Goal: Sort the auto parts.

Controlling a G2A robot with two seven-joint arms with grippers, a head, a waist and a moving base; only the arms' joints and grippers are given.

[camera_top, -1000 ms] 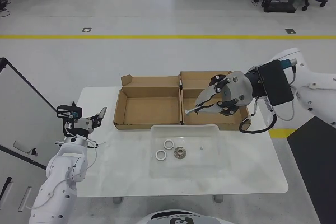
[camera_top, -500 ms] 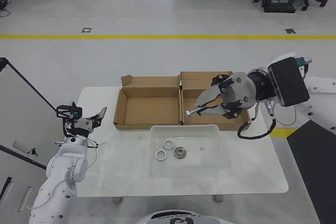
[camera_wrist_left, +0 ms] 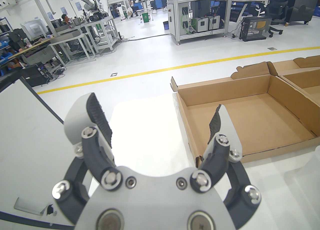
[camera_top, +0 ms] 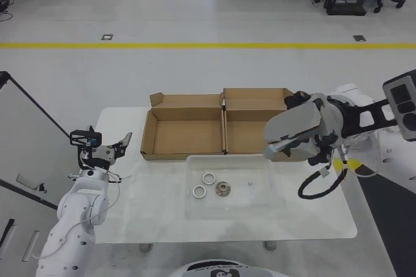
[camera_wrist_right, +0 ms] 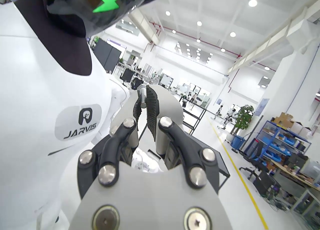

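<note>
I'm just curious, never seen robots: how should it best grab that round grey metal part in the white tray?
Probably from straight above, pinching across the outer rim of the round grey metal part. It lies flat in the shallow white plastic tray, so only top and rim are reachable.

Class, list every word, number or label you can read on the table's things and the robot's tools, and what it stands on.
Two brown cardboard boxes: no print.
Clear plastic tray: no print.
White rings and round metal part in the tray: too small to tell.
Silver threaded bolt clamped in the right tool: no marking readable.
Left tool, open: no print.
</note>
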